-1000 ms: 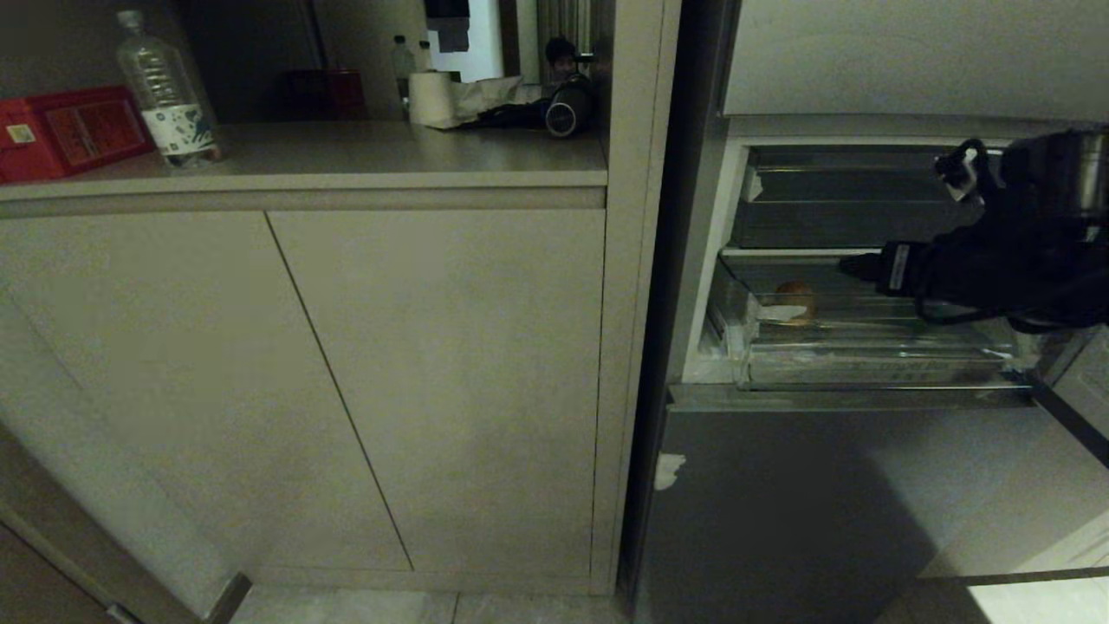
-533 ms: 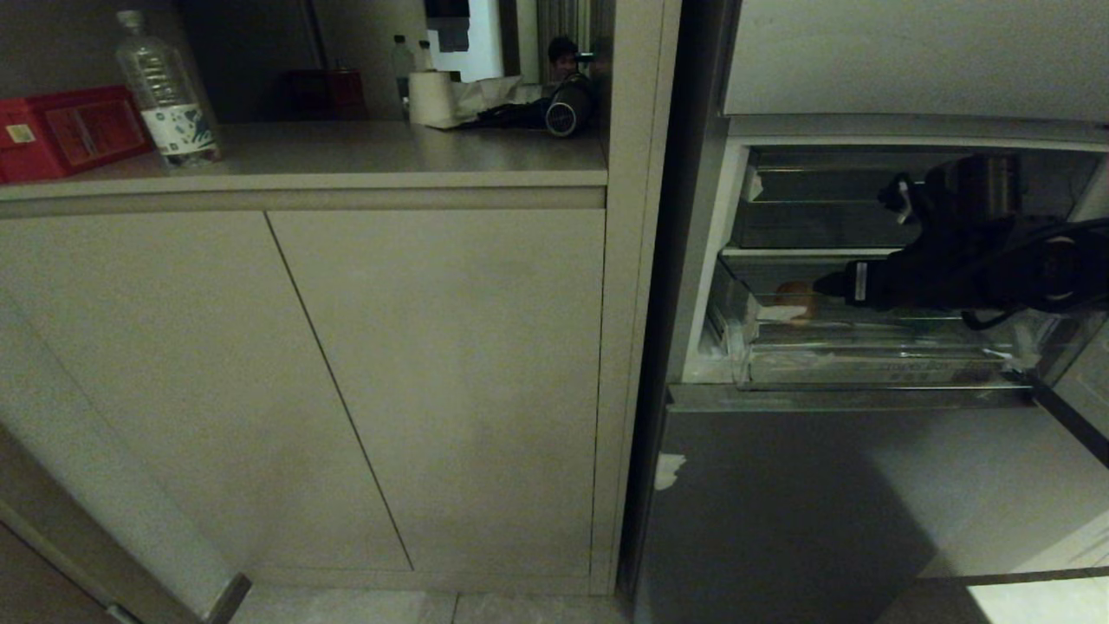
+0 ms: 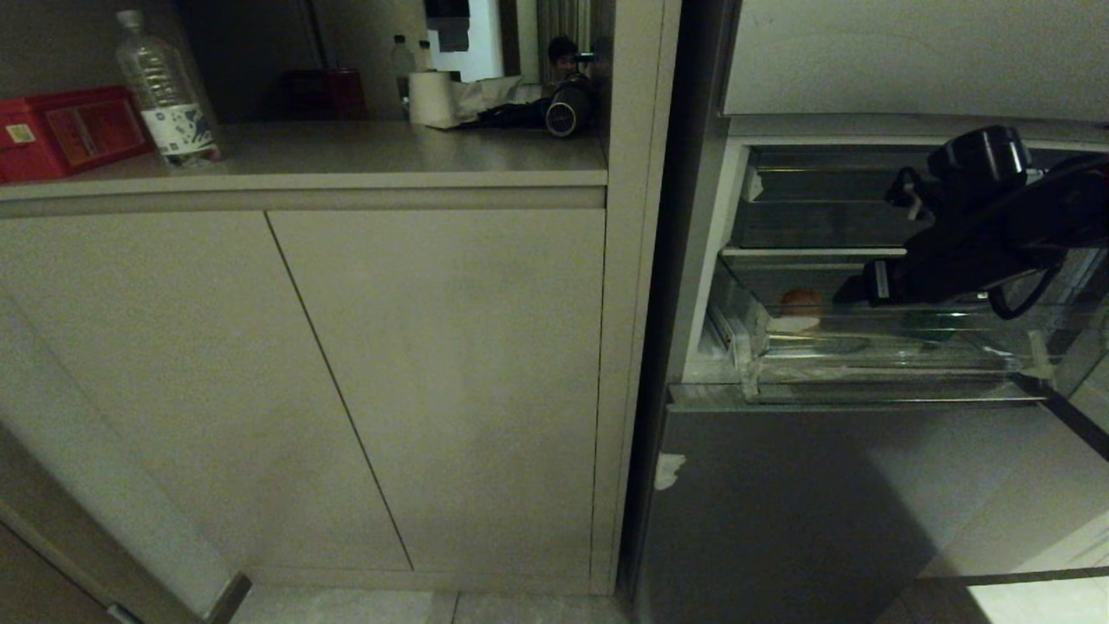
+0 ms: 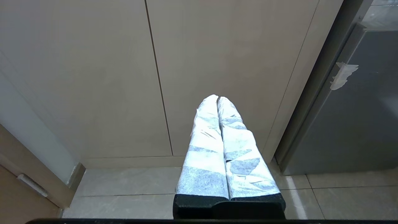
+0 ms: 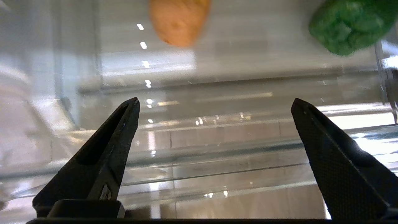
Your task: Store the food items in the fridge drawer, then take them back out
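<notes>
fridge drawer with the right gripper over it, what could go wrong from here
1. The right gripper hangs open over the clear fridge drawer; a low reach might catch a finger on its front lip.
2. The orange food item and green food item lie loose on the slick floor and might slide when touched.

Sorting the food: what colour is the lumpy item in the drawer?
Green, clearest in the right wrist view.

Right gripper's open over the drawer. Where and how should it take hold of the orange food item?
Probably across its rounded middle. The orange item lies loose on the fridge drawer floor, apart from the green item. Come from above through the open top, the open right gripper straddling its narrower width.
</notes>
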Available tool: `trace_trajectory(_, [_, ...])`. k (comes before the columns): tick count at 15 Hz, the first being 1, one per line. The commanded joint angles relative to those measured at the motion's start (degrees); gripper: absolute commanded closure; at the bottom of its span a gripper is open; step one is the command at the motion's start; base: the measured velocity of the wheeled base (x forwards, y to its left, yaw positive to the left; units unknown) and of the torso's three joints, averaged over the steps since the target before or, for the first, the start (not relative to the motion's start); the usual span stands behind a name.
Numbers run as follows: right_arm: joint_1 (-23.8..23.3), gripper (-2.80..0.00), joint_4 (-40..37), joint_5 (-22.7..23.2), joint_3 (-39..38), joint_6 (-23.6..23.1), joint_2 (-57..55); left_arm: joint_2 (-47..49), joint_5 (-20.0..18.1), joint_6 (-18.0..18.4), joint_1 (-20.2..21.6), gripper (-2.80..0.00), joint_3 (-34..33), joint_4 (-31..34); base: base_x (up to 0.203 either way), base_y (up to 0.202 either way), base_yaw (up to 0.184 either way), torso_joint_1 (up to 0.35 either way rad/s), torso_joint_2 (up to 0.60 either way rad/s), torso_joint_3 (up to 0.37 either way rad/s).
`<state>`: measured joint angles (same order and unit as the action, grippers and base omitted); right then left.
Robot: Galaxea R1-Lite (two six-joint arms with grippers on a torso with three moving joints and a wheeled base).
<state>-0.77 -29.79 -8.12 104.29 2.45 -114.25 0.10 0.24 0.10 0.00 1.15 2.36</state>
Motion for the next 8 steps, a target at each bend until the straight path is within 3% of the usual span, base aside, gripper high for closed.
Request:
trace_trajectory(1, [-0.97, -2.8, -6.63, 0.52, 3.9, 0.1, -1.49, 0.08, 0.03, -0.01, 0.0, 0.0, 0.0, 0.02, 0.0, 0.0, 0.0, 0.0, 0.0, 0.0])
trace_trajectory(8, [-1.99, -2.8, -13.17, 0.74, 3.9, 0.18, 0.05, 0.08, 0.03, -0.01, 0.0, 0.0, 0.0, 0.02, 0.0, 0.0, 0.0, 0.0, 0.0, 0.0])
